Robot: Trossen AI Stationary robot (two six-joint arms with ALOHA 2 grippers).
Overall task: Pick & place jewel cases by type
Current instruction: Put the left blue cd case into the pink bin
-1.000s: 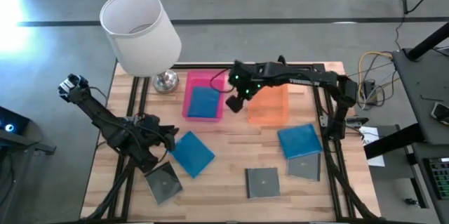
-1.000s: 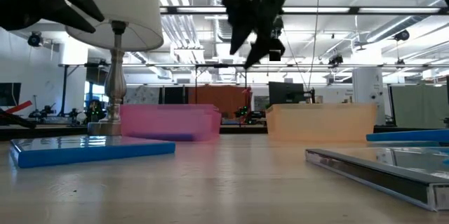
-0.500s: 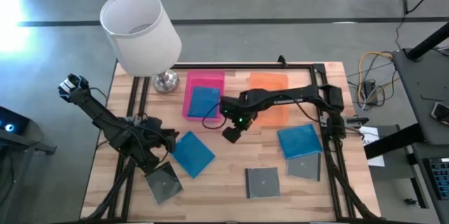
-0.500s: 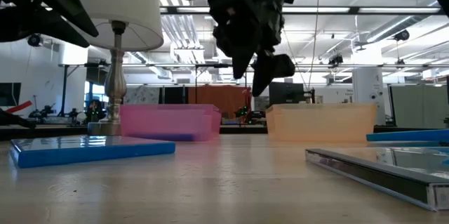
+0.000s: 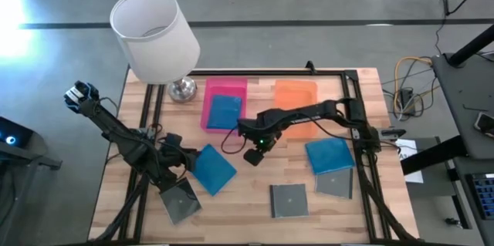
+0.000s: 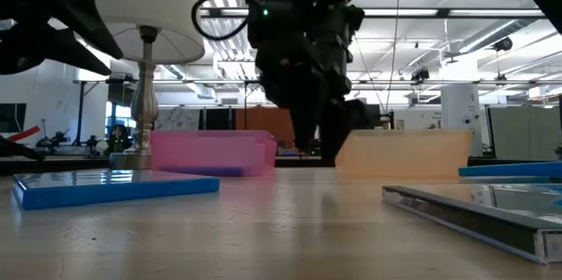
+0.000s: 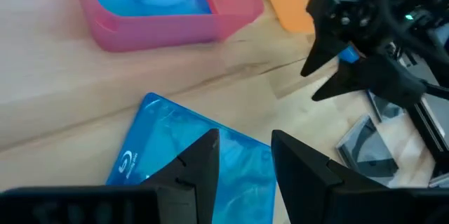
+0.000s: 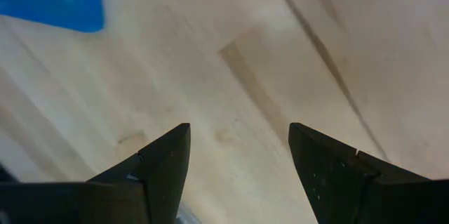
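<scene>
One blue jewel case lies in the pink tray. A second blue case lies flat on the table left of centre. A third rests partly on a grey case. Two more grey cases lie flat near the near edge. My left gripper is open just over the left part of the second blue case. My right gripper is open and empty, low over bare wood right of that case.
An orange tray stands right of the pink one at the far side. A lamp with a white shade stands on the far left corner. A strip of bare wood lies between the trays and the near cases.
My right gripper has swung from above the gap between the trays toward the table's near edge, and has come down close to the wood beside the blue case. It has stayed open. No case has moved.
</scene>
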